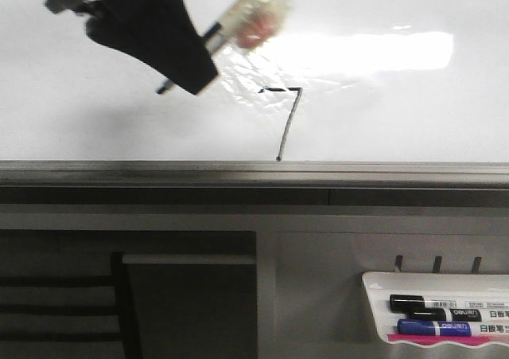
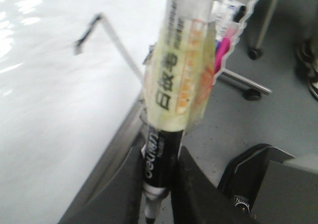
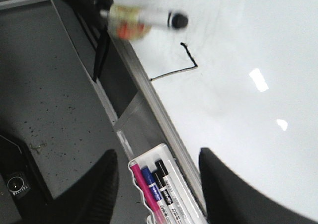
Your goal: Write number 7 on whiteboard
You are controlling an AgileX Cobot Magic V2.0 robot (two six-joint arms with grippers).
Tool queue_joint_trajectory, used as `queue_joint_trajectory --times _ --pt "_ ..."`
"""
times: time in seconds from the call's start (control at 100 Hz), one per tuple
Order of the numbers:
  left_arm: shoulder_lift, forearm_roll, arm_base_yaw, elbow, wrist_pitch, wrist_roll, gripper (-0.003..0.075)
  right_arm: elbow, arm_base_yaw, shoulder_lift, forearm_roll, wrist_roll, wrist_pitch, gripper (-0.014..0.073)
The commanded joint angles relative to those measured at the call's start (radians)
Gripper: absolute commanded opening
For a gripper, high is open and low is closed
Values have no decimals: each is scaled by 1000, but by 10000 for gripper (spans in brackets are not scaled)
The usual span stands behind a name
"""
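A thin black number 7 (image 1: 284, 120) is drawn on the glossy whiteboard (image 1: 398, 112), its downstroke ending just above the grey lower edge. My left gripper (image 1: 199, 60) is at the upper left, shut on a black marker (image 1: 248, 15) with yellowish tape round its barrel. The marker's tip points down-left, to the left of the 7 and apart from it. The left wrist view shows the fingers (image 2: 194, 189) clamped on the marker (image 2: 161, 154), with the 7 (image 2: 107, 35) beyond. My right gripper (image 3: 159, 153) is open and empty, over the marker tray; it sees the 7 (image 3: 185, 65).
A small white tray (image 1: 378, 281) hangs below the board at the lower right, holding black, blue and pink markers (image 3: 159, 184). A bright glare (image 1: 374, 52) lies on the board right of the 7. Grey floor and a wheeled stand (image 2: 251, 92) lie below.
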Motion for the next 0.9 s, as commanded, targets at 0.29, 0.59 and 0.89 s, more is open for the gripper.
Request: queue_joint_trajectory --times 0.29,0.59,0.89 --pt "-167 113 413 89 -49 -342 -20 -21 -1 -47 -33 40 -44 332" --pt "-144 88 513 262 -304 -354 -20 -21 -1 -46 -35 46 -44 332" --pt "-83 67 513 266 -343 -354 -20 -21 -1 -46 -35 46 -44 332"
